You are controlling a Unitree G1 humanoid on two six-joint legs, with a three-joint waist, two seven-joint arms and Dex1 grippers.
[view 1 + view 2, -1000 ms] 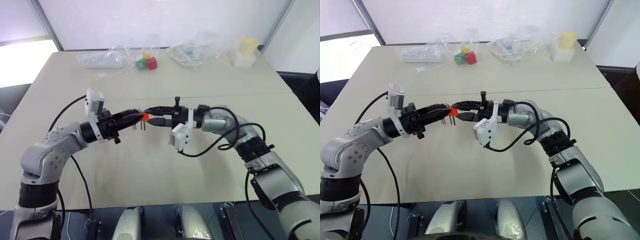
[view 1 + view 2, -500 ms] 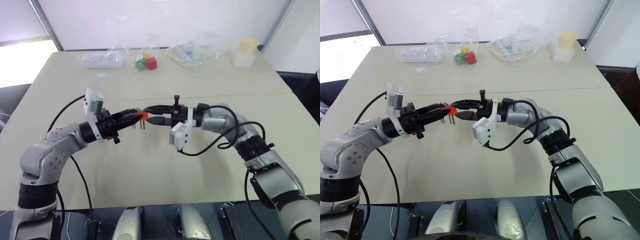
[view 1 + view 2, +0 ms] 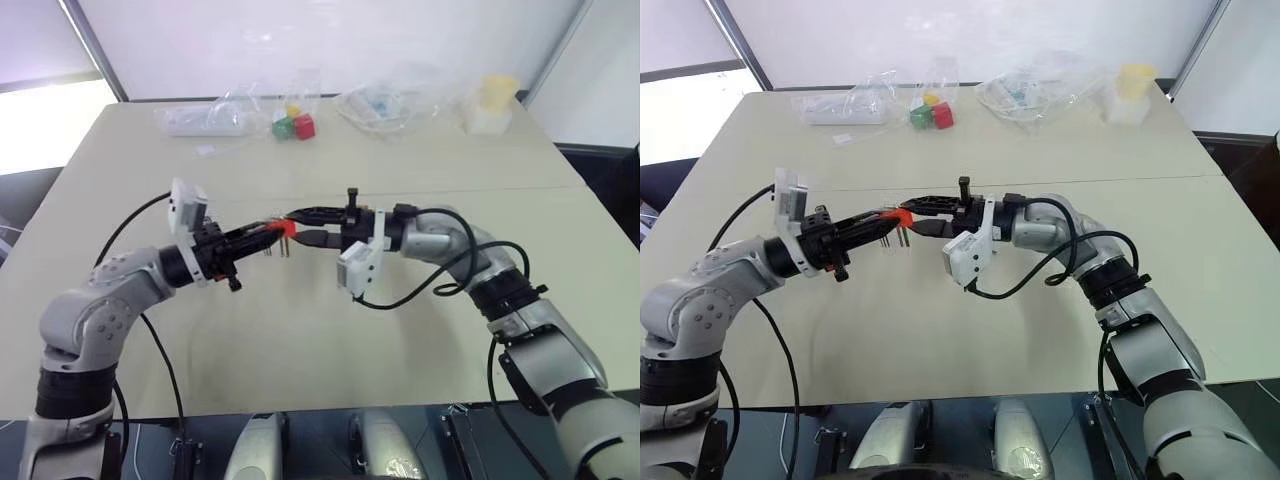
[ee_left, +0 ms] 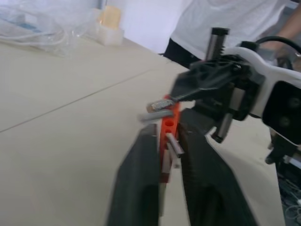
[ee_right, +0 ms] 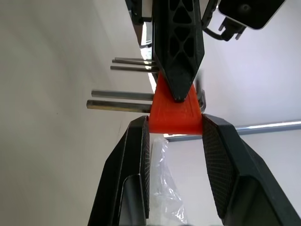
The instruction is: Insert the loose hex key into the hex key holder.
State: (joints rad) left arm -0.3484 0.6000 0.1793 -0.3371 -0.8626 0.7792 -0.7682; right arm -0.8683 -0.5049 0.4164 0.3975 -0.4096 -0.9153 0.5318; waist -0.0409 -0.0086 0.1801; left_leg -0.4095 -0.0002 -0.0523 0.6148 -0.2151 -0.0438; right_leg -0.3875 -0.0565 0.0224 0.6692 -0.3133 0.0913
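Left of centre in the head view, the left tool point(image 3: 262, 235) is closing on the small orange-red plastic hex key holder point(image 3: 284, 229), its short grey keys pointing down above the beige table point(image 3: 300, 340). Just right, the right tool point(image 3: 297, 226) pinches the same block from the other side, jaws partly open around it. The loose hex key I can't single out among the rods. Judging by this, alignment is under way; next comes seating the key squarely into its slot.

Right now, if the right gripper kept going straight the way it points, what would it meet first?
The small orange-red plastic hex key holder, already between the right gripper's jaws; just behind it, the left gripper closing on that block, though depth is unclear.
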